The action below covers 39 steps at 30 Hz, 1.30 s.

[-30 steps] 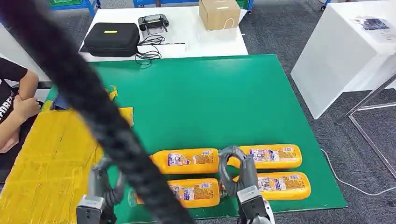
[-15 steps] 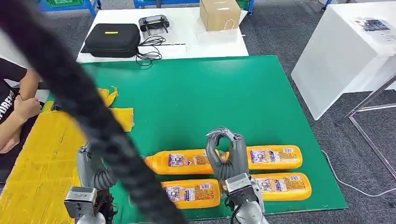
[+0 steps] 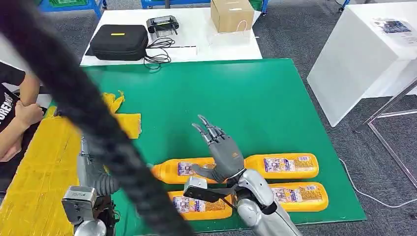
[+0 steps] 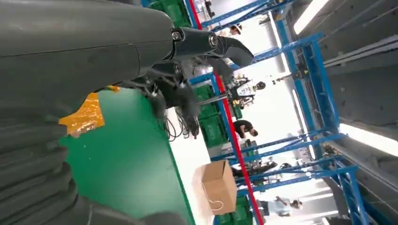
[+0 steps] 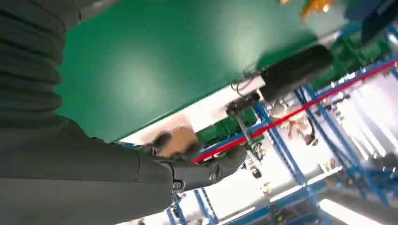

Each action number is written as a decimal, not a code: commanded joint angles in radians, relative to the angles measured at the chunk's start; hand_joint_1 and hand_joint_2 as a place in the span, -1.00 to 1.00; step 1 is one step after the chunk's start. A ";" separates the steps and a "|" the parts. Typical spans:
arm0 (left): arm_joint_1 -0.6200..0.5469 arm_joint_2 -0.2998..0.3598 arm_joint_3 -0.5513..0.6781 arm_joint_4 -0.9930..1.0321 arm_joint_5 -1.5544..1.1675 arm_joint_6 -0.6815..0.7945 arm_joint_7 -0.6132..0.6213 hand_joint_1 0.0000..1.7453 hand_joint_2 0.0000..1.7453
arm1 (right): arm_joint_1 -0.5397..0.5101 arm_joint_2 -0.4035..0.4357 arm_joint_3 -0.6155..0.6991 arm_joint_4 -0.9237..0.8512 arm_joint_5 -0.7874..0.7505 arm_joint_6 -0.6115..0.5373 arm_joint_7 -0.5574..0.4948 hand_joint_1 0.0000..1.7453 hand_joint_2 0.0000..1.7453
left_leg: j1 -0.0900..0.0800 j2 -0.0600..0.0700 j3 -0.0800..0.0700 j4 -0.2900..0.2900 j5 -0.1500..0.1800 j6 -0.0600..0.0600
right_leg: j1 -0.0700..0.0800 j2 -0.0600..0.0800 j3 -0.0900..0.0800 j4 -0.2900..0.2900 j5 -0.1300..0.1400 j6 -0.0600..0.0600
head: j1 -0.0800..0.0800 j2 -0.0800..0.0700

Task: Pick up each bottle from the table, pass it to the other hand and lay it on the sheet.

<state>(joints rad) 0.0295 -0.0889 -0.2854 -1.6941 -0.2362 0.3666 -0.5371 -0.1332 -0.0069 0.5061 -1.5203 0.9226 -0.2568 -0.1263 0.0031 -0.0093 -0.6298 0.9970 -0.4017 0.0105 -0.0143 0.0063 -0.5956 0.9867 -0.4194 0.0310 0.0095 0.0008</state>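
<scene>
Head view, right hand (image 3: 222,150) spread (empty), above bottles (image 3: 281,165)

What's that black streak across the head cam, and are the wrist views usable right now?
Head view: a thick, out-of-focus dark cable close to the lens crosses the left side, hiding part of the near-left bottle and the left hand. Left wrist view: bright overexposed background. Right wrist view: soft and motion-blurred, with a pale glare patch on the green table.

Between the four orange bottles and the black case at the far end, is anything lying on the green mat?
No. In the head view, bare green mat runs from the orange bottles to the black case on the white table.
</scene>
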 commanded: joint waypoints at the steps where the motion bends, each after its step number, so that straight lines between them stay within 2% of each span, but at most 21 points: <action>1: -0.031 -0.031 0.046 0.031 0.022 -0.016 0.001 -1.00 1.00 | -0.141 -0.075 0.157 0.256 0.081 0.070 0.048 -1.00 1.00 | 0.001 0.003 0.005 0.000 -0.002 0.000 | 0.002 0.002 0.005 -0.002 -0.001 -0.001 | 0.000 0.000; 6: -0.047 -0.038 0.042 0.054 0.024 -0.022 0.002 -1.00 1.00 | -0.186 -0.073 0.200 0.351 0.114 0.100 0.075 -1.00 1.00 | 0.001 0.002 0.004 0.000 -0.002 0.000 | 0.002 0.000 0.004 -0.002 0.000 -0.001 | 0.000 0.000; 16: -0.056 -0.039 0.039 0.063 0.028 -0.025 0.001 -1.00 1.00 | -0.218 -0.065 0.218 0.418 0.121 0.122 0.086 -1.00 1.00 | 0.001 0.001 0.005 -0.001 -0.002 0.000 | 0.002 0.000 0.006 -0.002 -0.001 -0.001 | 0.000 0.000; 21: -0.056 -0.043 0.039 0.065 0.030 -0.021 0.001 -1.00 1.00 | -0.250 -0.056 0.239 0.486 0.179 0.121 0.150 -1.00 1.00 | 0.001 0.002 0.003 -0.001 -0.001 0.000 | 0.001 0.000 0.003 -0.001 0.000 -0.001 | 0.000 0.000; 26: -0.056 -0.043 0.039 0.065 0.030 -0.021 0.001 -1.00 1.00 | -0.250 -0.056 0.239 0.486 0.179 0.121 0.150 -1.00 1.00 | 0.003 0.001 0.009 0.001 -0.004 -0.001 | 0.004 -0.001 0.010 -0.003 -0.003 -0.002 | 0.000 0.000; 27: -0.056 -0.043 0.039 0.065 0.030 -0.021 0.001 -1.00 1.00 | -0.250 -0.056 0.239 0.486 0.179 0.121 0.150 -1.00 1.00 | 0.000 0.001 0.003 -0.001 -0.001 0.000 | 0.000 0.000 0.002 -0.001 -0.001 0.000 | 0.000 0.000; 39: -0.045 -0.049 0.042 0.055 0.032 -0.022 0.014 -1.00 1.00 | -0.287 -0.011 0.220 0.609 0.256 0.132 0.250 -1.00 1.00 | 0.001 0.001 0.002 0.000 -0.001 0.000 | 0.001 0.000 0.002 -0.001 0.000 0.000 | 0.000 0.000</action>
<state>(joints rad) 0.0040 -0.1244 -0.2617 -1.6896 -0.2052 0.3475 -0.5352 -0.3559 -0.0492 0.7126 -1.0746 1.1548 -0.1354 0.0889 0.0032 -0.0088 -0.6300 0.9971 -0.4021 0.0103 -0.0142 0.0064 -0.5962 0.9868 -0.4195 0.0311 0.0095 0.0008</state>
